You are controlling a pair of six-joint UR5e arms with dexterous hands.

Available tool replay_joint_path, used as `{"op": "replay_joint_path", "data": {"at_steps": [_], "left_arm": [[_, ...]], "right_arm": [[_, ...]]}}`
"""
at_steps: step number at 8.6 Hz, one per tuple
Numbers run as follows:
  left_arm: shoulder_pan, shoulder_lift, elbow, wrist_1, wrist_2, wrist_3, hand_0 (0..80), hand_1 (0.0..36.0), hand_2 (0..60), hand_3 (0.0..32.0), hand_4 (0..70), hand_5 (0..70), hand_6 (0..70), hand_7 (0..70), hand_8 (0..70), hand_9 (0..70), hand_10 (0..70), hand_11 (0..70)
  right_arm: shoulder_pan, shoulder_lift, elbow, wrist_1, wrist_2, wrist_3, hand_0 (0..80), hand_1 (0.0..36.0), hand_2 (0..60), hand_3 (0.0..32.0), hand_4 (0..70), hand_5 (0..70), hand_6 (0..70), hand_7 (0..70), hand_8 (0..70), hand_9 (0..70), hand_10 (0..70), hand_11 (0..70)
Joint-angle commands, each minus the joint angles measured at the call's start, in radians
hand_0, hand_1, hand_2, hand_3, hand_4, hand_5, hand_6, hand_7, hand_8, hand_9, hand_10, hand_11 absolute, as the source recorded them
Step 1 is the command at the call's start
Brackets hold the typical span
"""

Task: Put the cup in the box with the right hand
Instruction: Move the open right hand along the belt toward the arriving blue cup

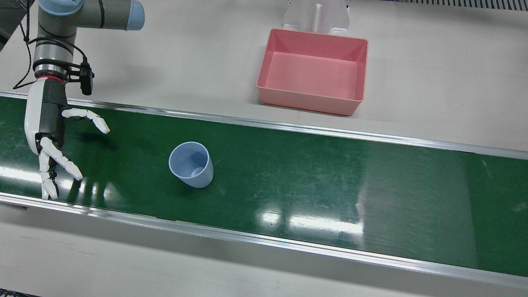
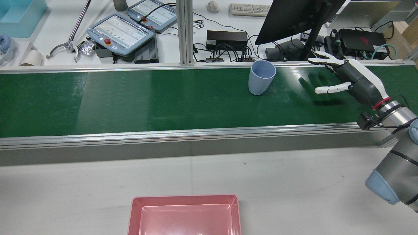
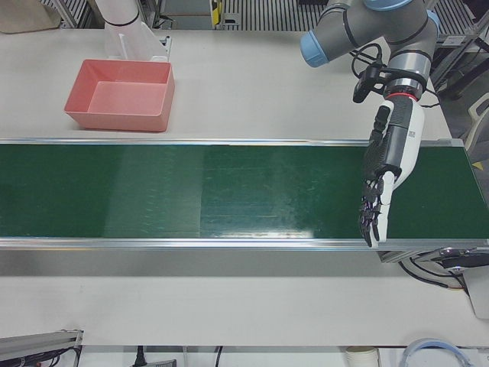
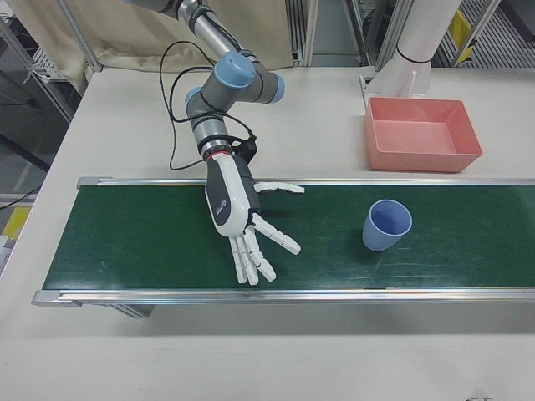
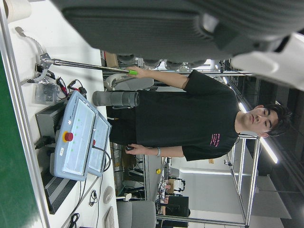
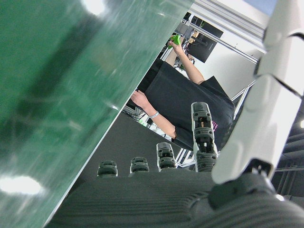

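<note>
Cup (image 1: 191,164) stands upright on the green surface (image 1: 313,173), mouth up, well apart from the right hand (image 1: 51,136), which hovers over the belt with fingers spread and nothing in them. To grasp well, that hand should likely travel sideways toward the cup's wall, thumb on one side and fingers on the other, and close without tipping it. The left hand (image 3: 384,174) hangs over the far end of the belt, fingers extended, empty. The pink box (image 1: 314,71) waits empty on the pale table beyond the belt. A person in black stands past the station.
</note>
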Motion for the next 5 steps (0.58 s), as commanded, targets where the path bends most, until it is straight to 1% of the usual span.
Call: {"op": "replay_joint_path", "data": {"at_steps": [1,2,3,4,5], "left_arm": [[0.0,0.0,0.002,0.0,-0.001,0.0,0.0,0.0,0.0,0.0,0.0,0.0,0.0,0.0,0.0,0.0,0.0,0.0],[0.0,0.0,0.002,0.0,-0.001,0.0,0.0,0.0,0.0,0.0,0.0,0.0,0.0,0.0,0.0,0.0,0.0,0.0],[0.0,0.0,0.0,0.0,0.0,0.0,0.0,0.0,0.0,0.0,0.0,0.0,0.0,0.0,0.0,0.0,0.0,0.0],[0.0,0.0,0.0,0.0,-0.001,0.0,0.0,0.0,0.0,0.0,0.0,0.0,0.0,0.0,0.0,0.0,0.0,0.0],[0.0,0.0,0.0,0.0,-0.001,0.0,0.0,0.0,0.0,0.0,0.0,0.0,0.0,0.0,0.0,0.0,0.0,0.0]], "right_arm": [[-0.011,0.002,-0.001,0.0,0.001,-0.001,48.5,13.9,12.6,10.2,11.6,4.5,2.9,15.7,1.0,5.4,2.1,4.6],[-0.011,0.001,-0.001,0.0,0.001,-0.001,48.0,14.6,16.2,10.2,10.6,4.5,3.0,16.2,1.2,5.7,2.2,4.8],[-0.013,0.001,-0.001,0.0,0.001,-0.001,48.4,13.8,12.8,10.2,11.8,4.4,3.0,16.3,1.1,5.7,2.2,4.8],[-0.016,0.001,-0.002,0.0,0.001,-0.001,47.9,14.7,16.6,10.4,10.8,4.5,3.0,16.3,1.2,5.8,2.3,4.9],[-0.021,0.001,-0.002,0.0,0.001,-0.001,48.0,14.6,16.6,10.0,11.0,4.4,3.0,16.2,1.2,5.8,2.3,4.9]]}}
